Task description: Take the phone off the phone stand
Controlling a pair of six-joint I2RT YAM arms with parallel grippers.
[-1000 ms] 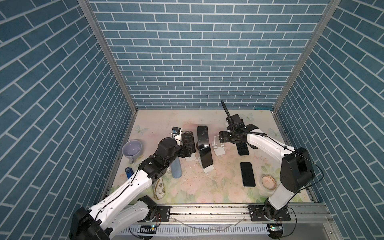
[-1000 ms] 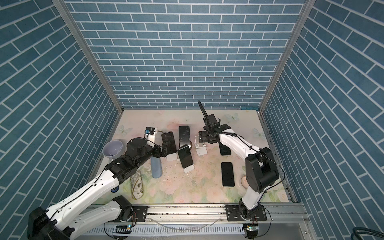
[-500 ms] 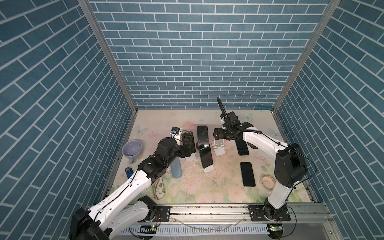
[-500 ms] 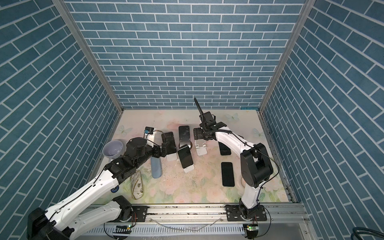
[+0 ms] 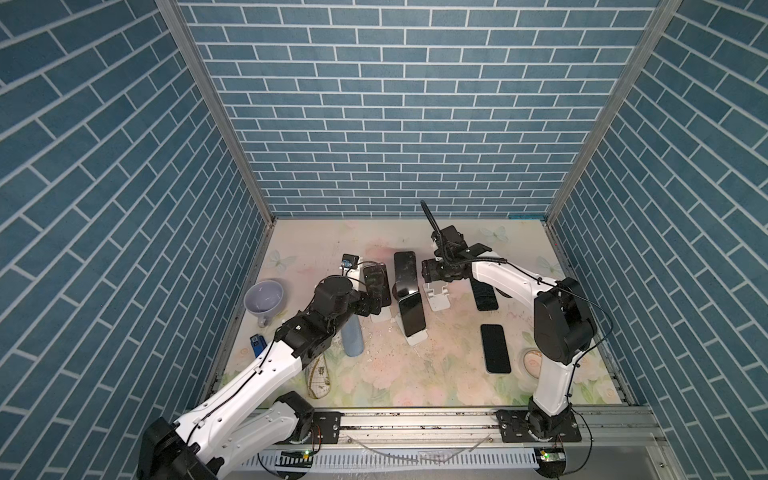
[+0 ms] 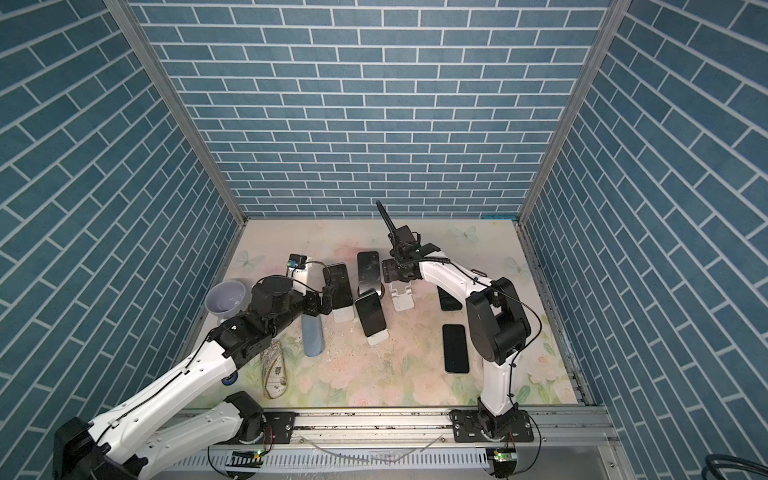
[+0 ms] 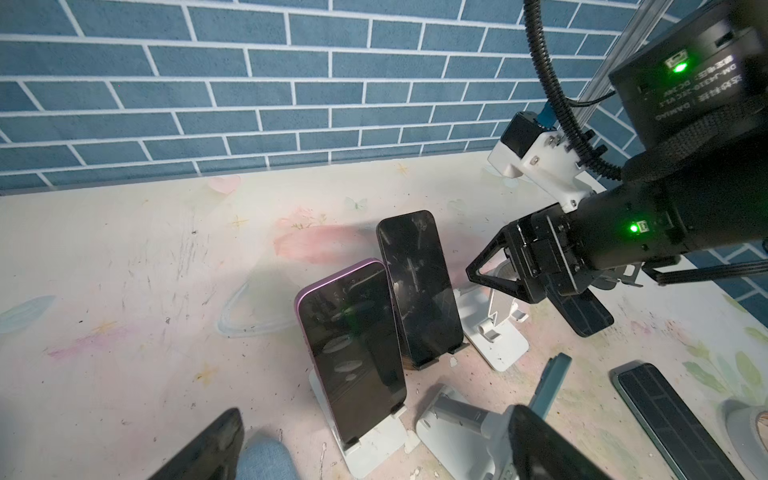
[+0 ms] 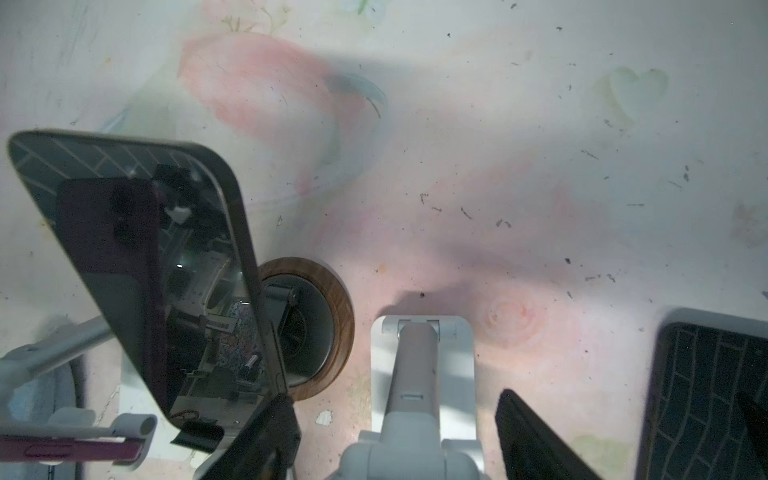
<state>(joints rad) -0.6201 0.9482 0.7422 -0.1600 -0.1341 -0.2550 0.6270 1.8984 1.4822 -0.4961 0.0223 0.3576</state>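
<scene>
I record the black phone (image 5: 405,270) leaning, long axis tilted upward, in its dark stand (image 8: 316,332) just beside the empty white stand (image 5: 438,301); my right gripper (image 5: 429,273) hovers over that white stand, jaws apart and empty, and I judge it nearer than the wide-open left gripper (image 5: 373,302).

Floral table (image 5: 415,374) (scuffed) holds a mug (image 5: 264,297), bottle (image 5: 352,338), empty stand (image 5: 437,298), flat phone (image 5: 495,348).

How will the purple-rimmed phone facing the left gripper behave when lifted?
The purple-rimmed phone is likely rigid; its glossy screen looks slippery, so an edge grip seems safer. It only leans on the white stand behind a small lip, so it should lift free. A sideways push might topple the stand.
</scene>
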